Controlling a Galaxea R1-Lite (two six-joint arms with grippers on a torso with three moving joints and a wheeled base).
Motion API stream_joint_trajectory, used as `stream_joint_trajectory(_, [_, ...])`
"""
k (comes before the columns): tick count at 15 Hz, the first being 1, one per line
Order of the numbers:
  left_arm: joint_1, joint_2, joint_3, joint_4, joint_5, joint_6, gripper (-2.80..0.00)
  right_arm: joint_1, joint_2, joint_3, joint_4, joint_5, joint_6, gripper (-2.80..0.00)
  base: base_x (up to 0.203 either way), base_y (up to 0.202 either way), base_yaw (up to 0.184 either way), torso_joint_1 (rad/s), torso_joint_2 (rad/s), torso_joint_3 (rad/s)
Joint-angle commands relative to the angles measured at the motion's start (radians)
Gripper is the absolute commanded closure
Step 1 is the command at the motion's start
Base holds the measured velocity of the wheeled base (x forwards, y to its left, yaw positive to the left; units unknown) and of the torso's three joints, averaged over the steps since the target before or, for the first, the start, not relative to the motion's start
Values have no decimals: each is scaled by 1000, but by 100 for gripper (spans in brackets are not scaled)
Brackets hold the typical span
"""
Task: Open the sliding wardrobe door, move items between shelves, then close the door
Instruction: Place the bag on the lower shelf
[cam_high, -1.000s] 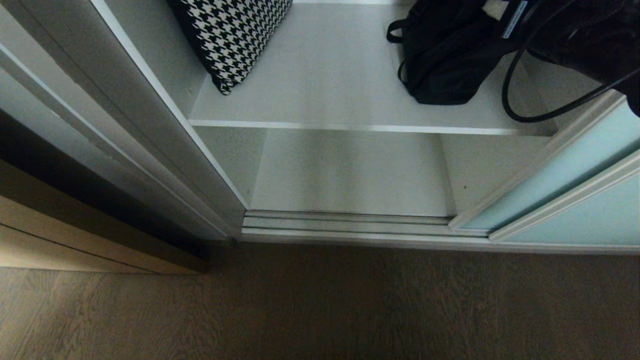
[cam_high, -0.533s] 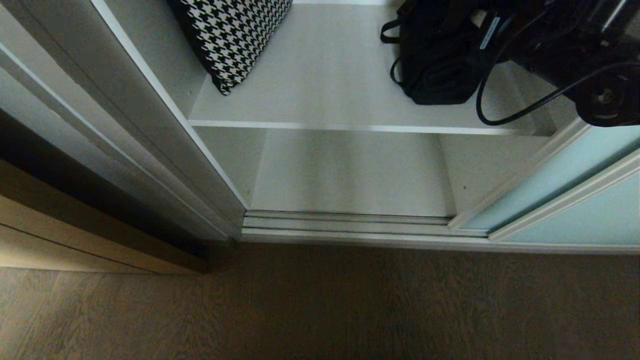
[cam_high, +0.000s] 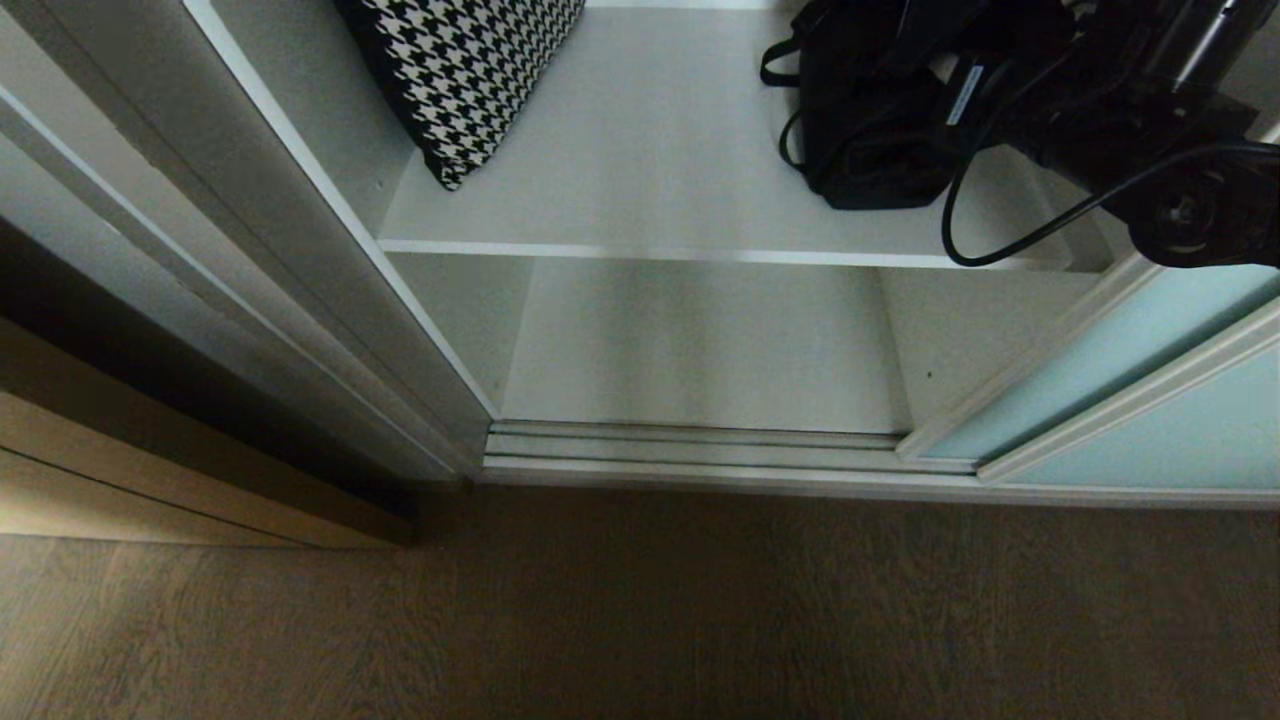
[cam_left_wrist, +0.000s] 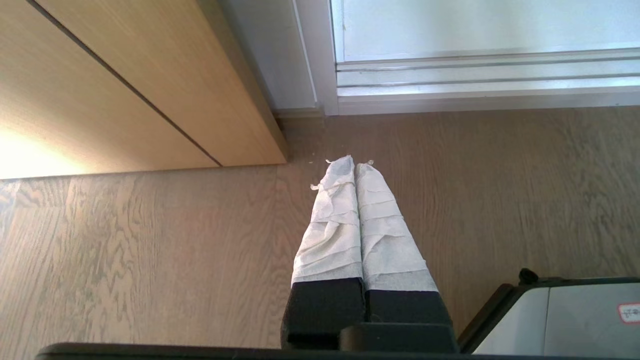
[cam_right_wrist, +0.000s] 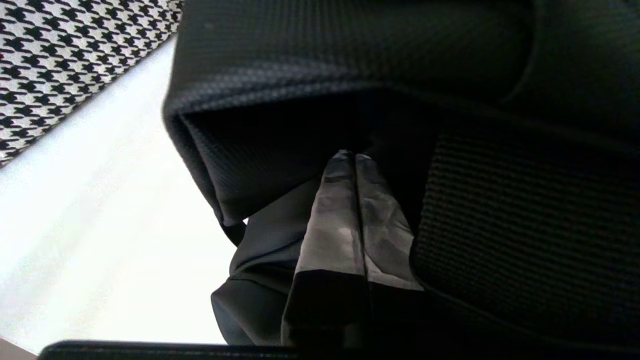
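Observation:
The black bag (cam_high: 860, 130) sits at the right of the upper shelf (cam_high: 650, 170). My right arm (cam_high: 1150, 150) reaches into the wardrobe over it. In the right wrist view my right gripper (cam_right_wrist: 355, 156) is shut, tips pressed into a fold of the bag (cam_right_wrist: 500, 225); no cloth shows between the fingers. The lower shelf (cam_high: 700, 350) is bare. The sliding wardrobe door (cam_high: 1130, 380), pale aqua glass in a silver frame, stands slid to the right, leaving the opening free. My left gripper (cam_left_wrist: 354, 162) hangs shut and empty over the wood floor.
A black-and-white houndstooth cushion (cam_high: 470, 70) leans at the left of the upper shelf. The door track (cam_high: 700, 445) runs along the wardrobe's foot. A light wood cabinet (cam_high: 150, 480) stands to the left. A black cable (cam_high: 1000, 240) loops from my right arm.
My right arm has come down and leftward into the bag. The bag's upper part and strap have shifted a little to the left; its base has stayed put.

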Motion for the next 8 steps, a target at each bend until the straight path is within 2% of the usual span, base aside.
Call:
stream_joint_trajectory(1, [0,0,0,0,0,0,0,-1,-16,1,-4,1,0,0,0,0,0,0,0,0])
stream_joint_trajectory(5, [0,0,0,0,0,0,0,-7,-62,13,5,-2,4,0,0,0,0,0,0,0])
stream_joint_trajectory(8, [0,2,0,0,0,0,0,-24,-152,80,30,0,40,0,0,0,0,0,0,0])
